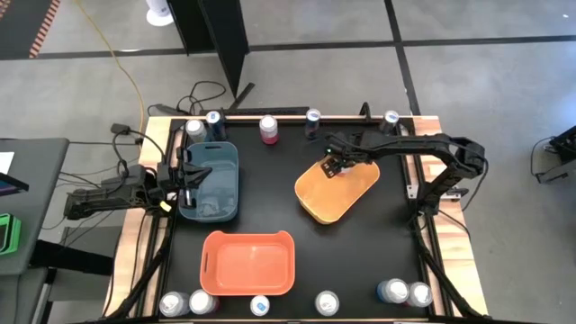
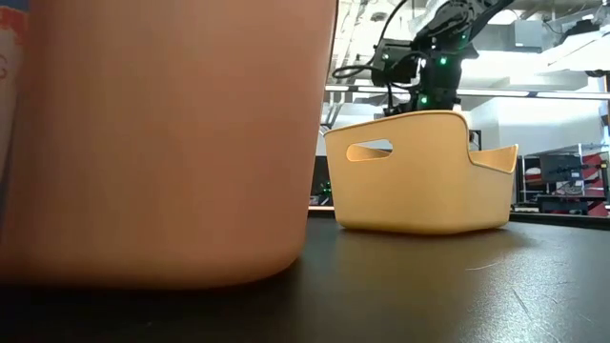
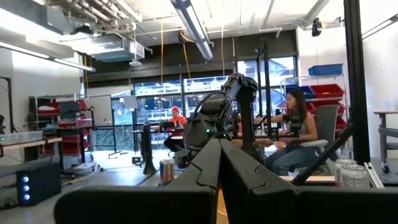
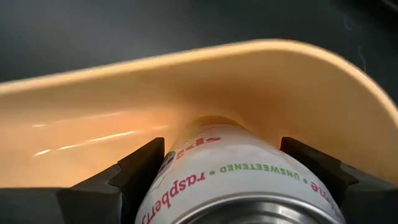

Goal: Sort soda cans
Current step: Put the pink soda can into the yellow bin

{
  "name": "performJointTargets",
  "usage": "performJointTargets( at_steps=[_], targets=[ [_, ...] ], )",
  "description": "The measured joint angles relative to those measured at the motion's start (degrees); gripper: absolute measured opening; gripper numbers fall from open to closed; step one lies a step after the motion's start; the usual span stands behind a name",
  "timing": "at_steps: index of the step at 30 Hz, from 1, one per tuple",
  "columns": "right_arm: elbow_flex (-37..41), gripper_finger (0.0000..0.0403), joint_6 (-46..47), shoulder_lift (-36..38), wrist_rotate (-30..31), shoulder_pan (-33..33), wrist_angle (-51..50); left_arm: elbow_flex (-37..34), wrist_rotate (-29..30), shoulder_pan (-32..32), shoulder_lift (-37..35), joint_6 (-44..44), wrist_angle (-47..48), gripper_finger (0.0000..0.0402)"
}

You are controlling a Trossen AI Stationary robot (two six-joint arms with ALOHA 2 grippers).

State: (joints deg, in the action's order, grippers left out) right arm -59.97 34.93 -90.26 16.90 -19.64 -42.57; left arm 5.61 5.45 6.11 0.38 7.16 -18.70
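My right gripper (image 1: 335,166) is shut on a white soda can with pink "raspberry" lettering (image 4: 236,180), inside the far-left corner of the yellow bin (image 1: 346,193). In the low view the gripper (image 2: 429,95) shows just above the bin's rim (image 2: 419,119). My left gripper (image 3: 219,168) is shut on nothing at the table's left, over the left edge of the blue bin (image 1: 216,180). Other soda cans stand upright along the far edge (image 1: 268,129) and the near edge (image 1: 327,302). My right gripper pinches the can's side walls (image 4: 171,165) between its two fingers (image 4: 134,171), which lie along the can's length. The fingers slant steeply down from above. The can's silver end (image 4: 261,214) faces the wrist and its other end points down into the yellow bin; whether it touches the bin's floor cannot be told.
An orange bin (image 1: 247,263) stands at the near middle and fills the left of the low view (image 2: 162,143). Several cans line the far edge (image 1: 213,118) (image 1: 391,118) and the near edge (image 1: 202,301) (image 1: 392,291). People sit in the room beyond the table (image 3: 298,124).
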Motion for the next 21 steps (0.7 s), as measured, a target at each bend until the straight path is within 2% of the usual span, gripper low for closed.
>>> performJointTargets(
  at_steps=[11, 21],
  targets=[
    [2.1, 0.0312, 0.8, 0.1, 0.4, -0.4, 3.0, 0.0, 0.0, 0.0, 0.0, -0.1, 0.0, 0.0002],
    [2.2, 0.0375, -0.6, 0.0, 0.4, -0.3, 5.0, 0.0, 0.0, 0.0, 0.0, -0.1, 0.0, 0.0002]
  ],
)
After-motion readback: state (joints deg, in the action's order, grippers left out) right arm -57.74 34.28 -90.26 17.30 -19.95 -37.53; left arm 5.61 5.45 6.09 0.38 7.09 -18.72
